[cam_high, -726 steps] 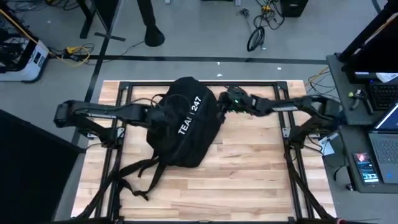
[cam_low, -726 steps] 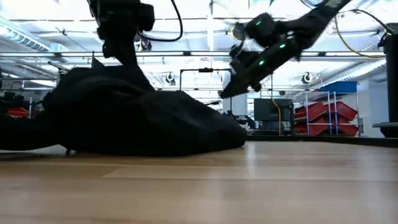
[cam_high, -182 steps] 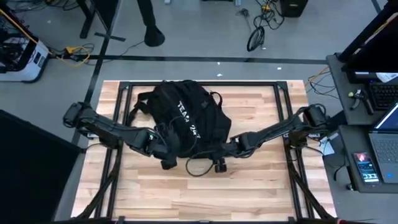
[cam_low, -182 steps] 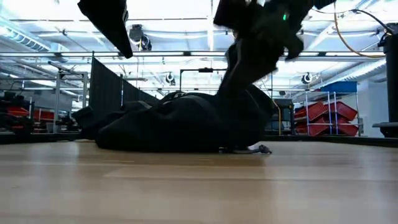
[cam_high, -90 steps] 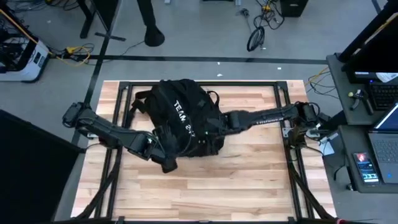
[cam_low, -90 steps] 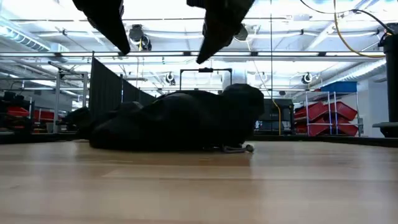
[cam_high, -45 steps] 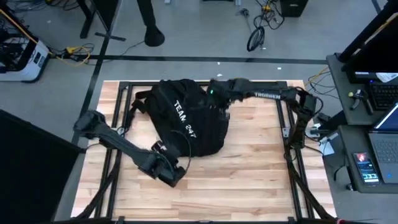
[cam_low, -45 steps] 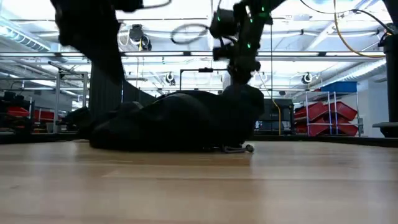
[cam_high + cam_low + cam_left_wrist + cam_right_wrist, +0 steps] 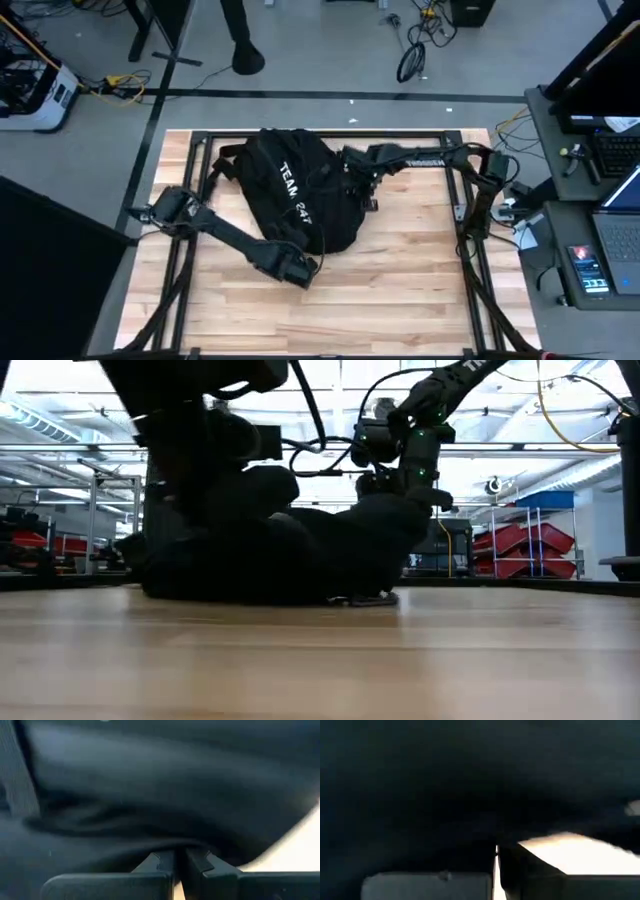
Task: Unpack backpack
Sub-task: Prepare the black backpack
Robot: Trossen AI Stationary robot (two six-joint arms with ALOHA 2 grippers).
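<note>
Backpack: the backpack (image 9: 300,195) lies flat on the wooden surface (image 9: 400,270), in the upper middle of the high view, with its white lettering facing up.
Left claw: the left claw (image 9: 308,268) sits at the lower edge of the backpack, just below centre of the high view. In the left wrist view its fingers (image 9: 159,861) stand nearly together with only a thin slit between them, their tips against dark fabric; whether they pinch any cloth cannot be told.
Right claw: the right claw (image 9: 358,183) is at the backpack's right side, in the upper middle of the high view, pressed to the fabric. Its wrist view is mostly black cloth, with its fingers nearly together and only a thin slit between them.
Far: grey floor with loose cables (image 9: 415,50) lies beyond the surface's top edge.
</note>
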